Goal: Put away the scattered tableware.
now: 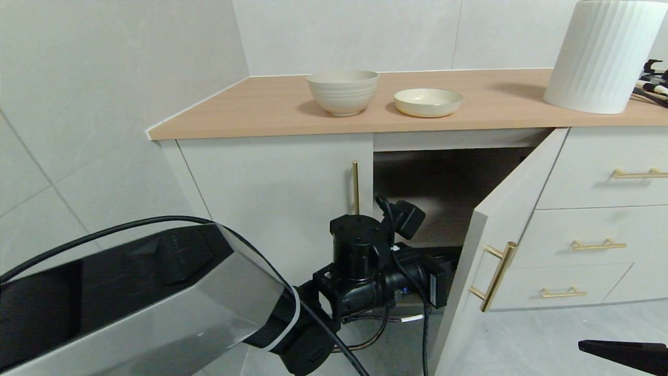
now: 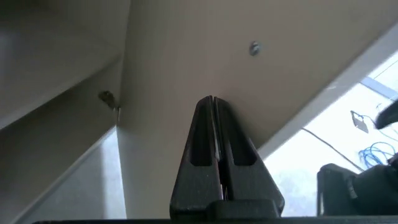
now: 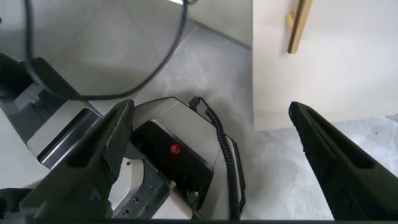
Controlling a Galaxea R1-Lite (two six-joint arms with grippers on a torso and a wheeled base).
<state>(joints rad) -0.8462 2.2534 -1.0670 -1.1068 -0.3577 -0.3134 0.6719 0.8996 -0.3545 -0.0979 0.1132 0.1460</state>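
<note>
A ribbed beige bowl (image 1: 343,91) and a shallow cream dish (image 1: 428,102) stand side by side on the wooden countertop (image 1: 250,112). Below them the cabinet door (image 1: 496,230) hangs open and the compartment behind it is dark. My left arm (image 1: 365,261) reaches low into that opening. My left gripper (image 2: 213,102) is shut with nothing between its fingers, its tip close to a pale inner panel. My right gripper (image 3: 211,109) is wide open and holds nothing; it hangs low over the floor outside the door. One of its fingers (image 1: 626,352) shows at the bottom right of the head view.
A tall white ribbed container (image 1: 600,52) stands at the counter's back right, with dark utensils (image 1: 652,86) beside it. Drawers with gold handles (image 1: 597,244) lie right of the open door. The closed left door has a gold handle (image 1: 355,187). Grey tiled wall on the left.
</note>
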